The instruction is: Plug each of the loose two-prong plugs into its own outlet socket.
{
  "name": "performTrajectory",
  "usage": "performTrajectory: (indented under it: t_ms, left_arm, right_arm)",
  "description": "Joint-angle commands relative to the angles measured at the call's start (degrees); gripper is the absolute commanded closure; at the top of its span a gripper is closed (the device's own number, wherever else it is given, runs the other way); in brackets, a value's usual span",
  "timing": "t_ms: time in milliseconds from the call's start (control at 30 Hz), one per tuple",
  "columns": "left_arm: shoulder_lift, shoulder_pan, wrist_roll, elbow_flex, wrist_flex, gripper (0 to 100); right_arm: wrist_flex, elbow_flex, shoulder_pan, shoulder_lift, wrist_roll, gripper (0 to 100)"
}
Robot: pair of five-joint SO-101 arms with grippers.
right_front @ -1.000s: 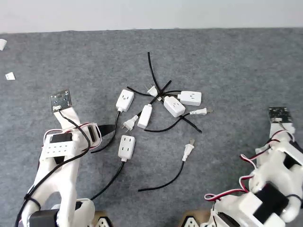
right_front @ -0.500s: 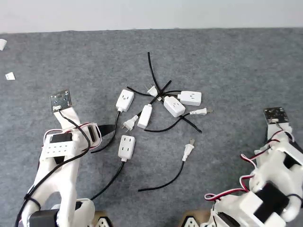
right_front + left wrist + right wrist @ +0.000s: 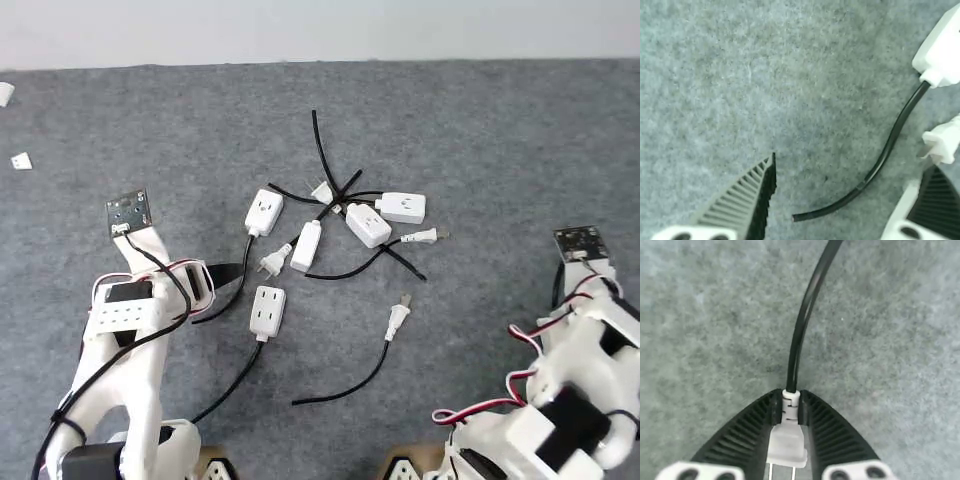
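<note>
High view: grey table [image 3: 500, 130] with a tangle of white sockets and black cords mid-table. Far-left socket [image 3: 264, 212] and near socket [image 3: 268, 309] lie apart. A short plug [image 3: 272, 262] sits between them, just beside a slim white block [image 3: 306, 245]. Centre socket [image 3: 368, 225] and far socket [image 3: 402, 207] sit side by side where the cords cross, w/ a small plug [image 3: 422, 237] pointing away from them. Lone plug [image 3: 398, 320] lies on its own curling cord, well apart from the cluster. Left arm [image 3: 125, 330] and right arm [image 3: 585, 350] are both at the near edge.

Left wrist view: left gripper [image 3: 852, 165] has its jaws wide apart over bare felt. A cut cord end [image 3: 840, 207] lies between the fingers, and that cord runs off to a white socket body [image 3: 942, 50]. A white plug head [image 3: 942, 145] sits close to one finger — touching or not, can't tell at this angle.

Right wrist view: right gripper [image 3: 788, 395] is clamped tight on a held plug [image 3: 786, 442], gripped at the neck w/ prongs pointing back toward the camera. Its black cord [image 3: 807, 320] runs straight out past the fingertips — across the table.
</note>
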Motion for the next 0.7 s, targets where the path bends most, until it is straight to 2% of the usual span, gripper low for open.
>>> performTrajectory:
  t_ms: [0,200,267,333,400,467,533,667]
  left_arm:
    - [-0.09,0.0,-0.53,-1.01,-0.62,58]
    - [8.18,1.14,-4.4,-7.6,3.96,60]
    - [11.69,1.14,-6.95,-11.3,7.38,66]
    - [14.51,1.76,-14.07,-14.64,10.73,74]
    - [16.7,3.78,-16.62,-16.4,12.4,85]
    - [17.32,4.84,-16.88,-16.75,12.84,91]
    - [16.79,5.27,-17.49,-16.48,12.84,92]
    - [12.13,5.36,-24.26,-12.79,11.69,92]
  right_arm:
    - [8.13,-6.07,-2.24,-6.02,-3.52,99.1]
    - [22.37,-9.49,-9.54,-19.3,-10.2,99.1]
    - [26.15,-10.02,-13.23,-25.54,-13.71,99.1]
    - [30.02,-10.73,-18.24,-32.4,-17.32,99.1]
    - [33.89,-10.9,-24.75,-39.08,-21.01,99.1]
    - [37.32,-10.81,-33.19,-44.62,-24.44,99.1]
    - [39.25,-10.64,-41.98,-48.31,-28.04,99.1]
    - [37.76,-10.64,-56.75,-49.71,-36.04,99.1]
